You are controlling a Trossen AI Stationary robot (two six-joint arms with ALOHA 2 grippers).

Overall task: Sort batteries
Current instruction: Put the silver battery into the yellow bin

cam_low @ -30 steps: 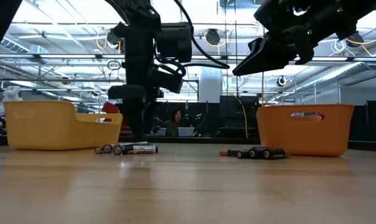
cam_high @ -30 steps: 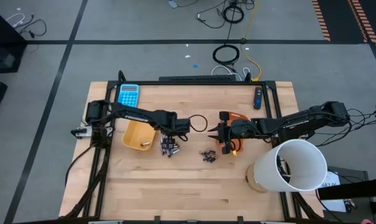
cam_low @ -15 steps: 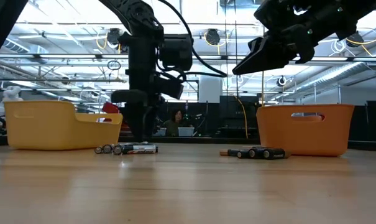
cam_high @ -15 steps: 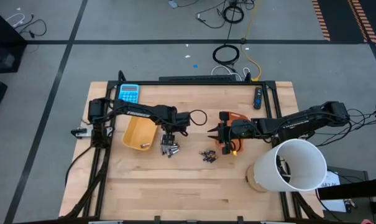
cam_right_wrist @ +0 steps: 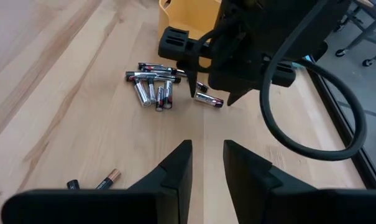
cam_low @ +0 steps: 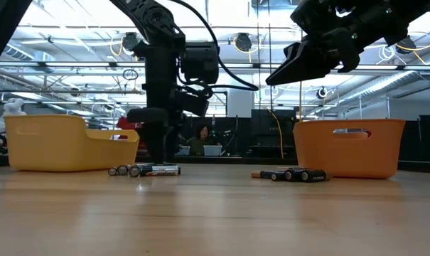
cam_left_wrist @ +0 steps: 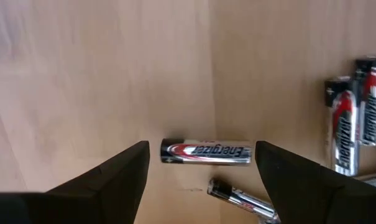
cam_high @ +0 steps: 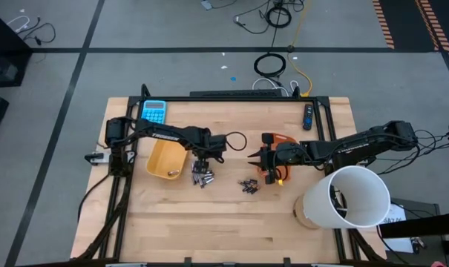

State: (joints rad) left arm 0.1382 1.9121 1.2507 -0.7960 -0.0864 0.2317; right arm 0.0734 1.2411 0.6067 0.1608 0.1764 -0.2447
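Down comes the left gripper (cam_left_wrist: 201,163), fingers spread wide astride one silvery battery (cam_left_wrist: 206,152) lying flat mid-surface, nothing held. Yellow tray (cam_high: 165,160) sits just beside it; more batteries (cam_high: 202,177) crowd close. Right gripper (cam_right_wrist: 206,163) hovers near the orange tray (cam_low: 350,146), fingers narrowly parted, empty. Only the wrist view shows the label.

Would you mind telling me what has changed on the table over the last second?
The left gripper has come down over the silvery battery pile beside the yellow tray, open, now straddling one battery without holding it. The right gripper stayed raised above the orange tray; the batteries and trays have not moved.
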